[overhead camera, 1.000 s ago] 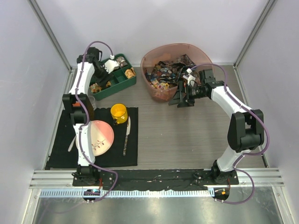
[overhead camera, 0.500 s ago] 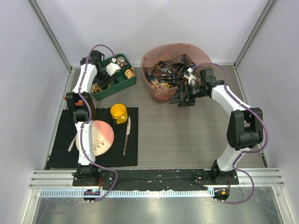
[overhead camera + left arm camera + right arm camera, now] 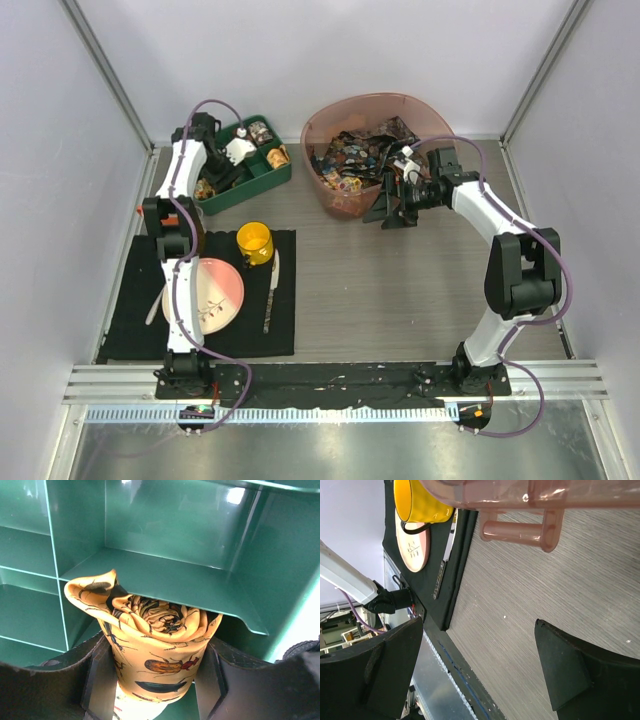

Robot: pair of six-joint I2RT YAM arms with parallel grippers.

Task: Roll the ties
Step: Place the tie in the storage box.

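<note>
Now L tool (image 3: 154, 680) clamps rolled yellow tie (image 3: 160, 635) in green tray (image 3: 175, 530); R tool (image 3: 479, 665) (beside pink tub (image 3: 545, 495)) gapes empty.

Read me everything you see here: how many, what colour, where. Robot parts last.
rolled ties: several, one yellow-orange with insect print in the left gripper, others in the green tray
loose ties: several, count unclear, dark many-coloured, inside the pink tub
pink tub: one, translucent pink, far centre
green tray: one, compartmented, far left
mug: one, yellow, on the black mat
plate: one, pink, on the mat
knife: one, silvery, right of the plate
black mat: one, near left
left gripper: shut on the yellow-orange rolled tie
right gripper: open, empty, beside the tub
</note>
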